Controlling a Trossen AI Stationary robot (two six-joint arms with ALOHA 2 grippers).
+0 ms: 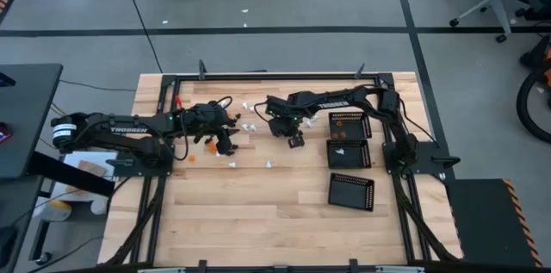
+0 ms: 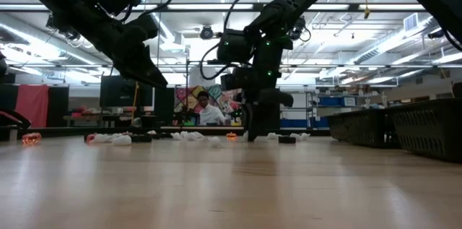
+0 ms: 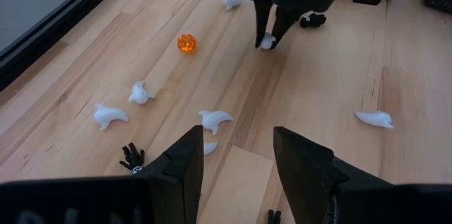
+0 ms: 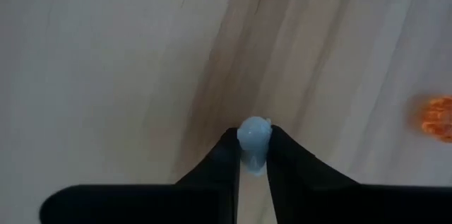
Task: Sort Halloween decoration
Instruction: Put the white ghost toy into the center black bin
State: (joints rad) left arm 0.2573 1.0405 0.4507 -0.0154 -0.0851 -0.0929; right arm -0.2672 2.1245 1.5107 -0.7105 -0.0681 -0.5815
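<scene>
Tiny Halloween decoration pieces lie scattered on the wooden table: white ghosts (image 3: 215, 119) (image 3: 109, 116) (image 3: 374, 118), an orange pumpkin (image 3: 186, 43) and black figures (image 3: 131, 157). My right gripper (image 4: 254, 155), near the table's middle (image 1: 295, 140), points steeply down and is shut on one white ghost piece (image 4: 254, 139). My left gripper (image 3: 236, 164) hovers open above the pieces on the table's left side (image 1: 225, 142), holding nothing. My right gripper pinches the white ghost piece (image 4: 253, 146) between its two fingertips, with the piece's rounded end sticking out past them. The fingers come from above, pointing steeply down. The piece (image 3: 267, 41) is at the table's surface; whether it rests there or is lifted clear, I cannot tell.
Three black perforated trays stand in a row at the right: the far one (image 1: 349, 124) holds orange pieces, the middle one (image 1: 349, 153) white pieces, the near one (image 1: 351, 192) stands slanted. The table's near half is bare wood (image 1: 258, 221).
</scene>
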